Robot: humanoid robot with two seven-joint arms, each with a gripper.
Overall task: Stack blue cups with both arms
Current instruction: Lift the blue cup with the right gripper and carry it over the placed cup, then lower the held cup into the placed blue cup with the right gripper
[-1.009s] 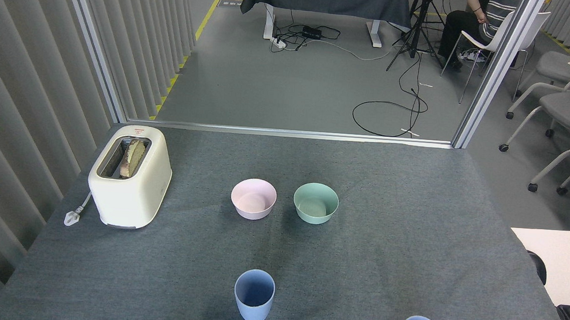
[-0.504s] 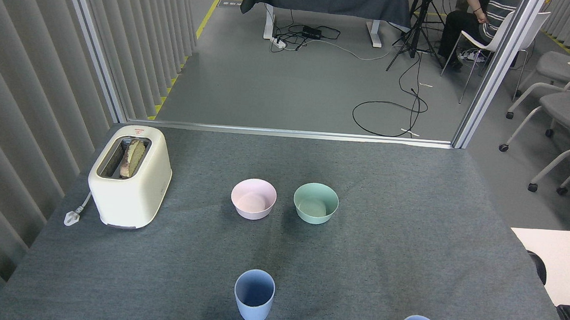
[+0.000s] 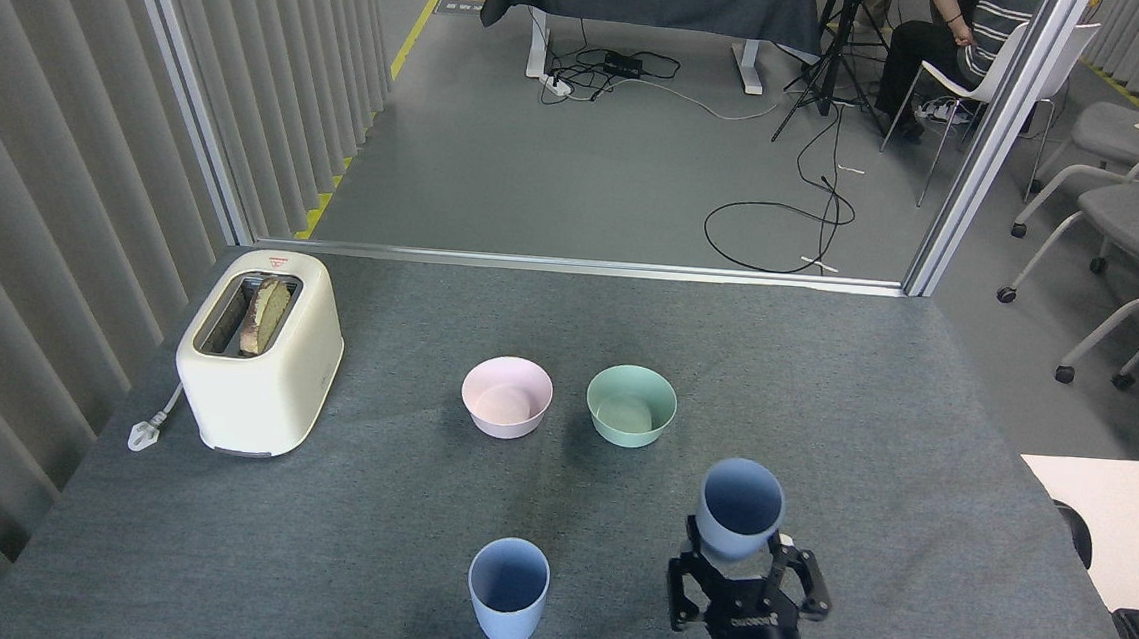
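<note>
Item: my right gripper point(image 3: 739, 580), fingers clamped round the base of one blue cup point(image 3: 739, 507), held above the grey cloth. Second blue cup point(image 3: 507, 591) stands on the cloth, well left. Left gripper: not in view.
Risk: grip sits low; cup could tip or strike the other rim on descent.
Change: a second ago this cup stood at the near right edge.

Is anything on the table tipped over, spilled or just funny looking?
Nothing is spilled or tipped. The odd bit is the toaster: its plug lies loose on the cloth, yet bread sits in its slot. One blue cup is up in the right tool; the other cup stands upright.
</note>
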